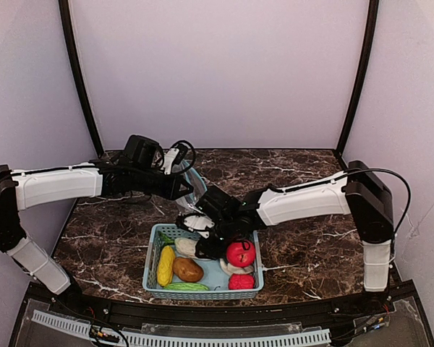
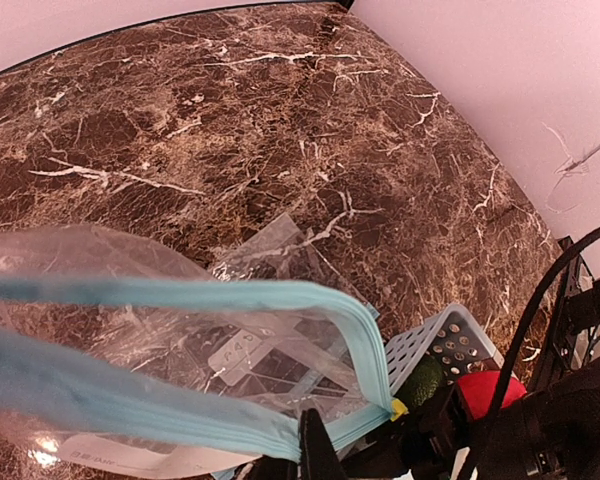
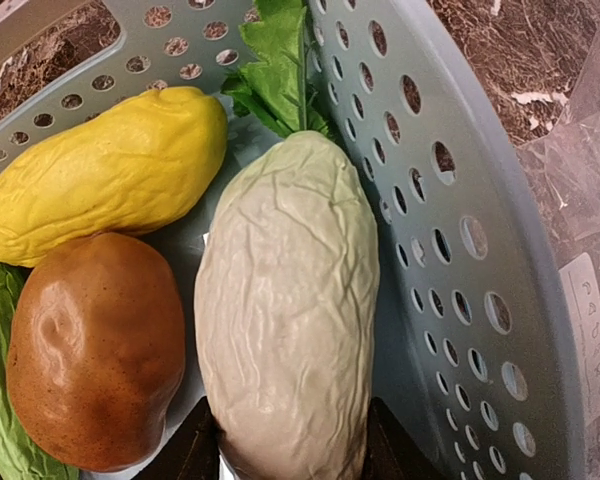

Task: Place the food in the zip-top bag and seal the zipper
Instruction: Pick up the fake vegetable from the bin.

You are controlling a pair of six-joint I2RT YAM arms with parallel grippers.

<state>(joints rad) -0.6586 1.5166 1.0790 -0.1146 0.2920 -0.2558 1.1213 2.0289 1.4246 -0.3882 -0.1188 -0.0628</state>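
Perforated light blue basket on a dark marble tabletop.
The basket (image 1: 151,269) stands on the brown, white-veined tabletop (image 1: 304,246); behind the basket rise pale lilac walls (image 1: 217,72), with 2 black poles (image 1: 77,76) at its far left and far right.

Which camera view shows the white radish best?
The right wrist view: the radish lies large in the middle of the frame, wrinkled skin and green leaves clear, between the right end effector's fingers. The top view shows only a small white part in the basket. The left wrist view shows the bag, no radish.
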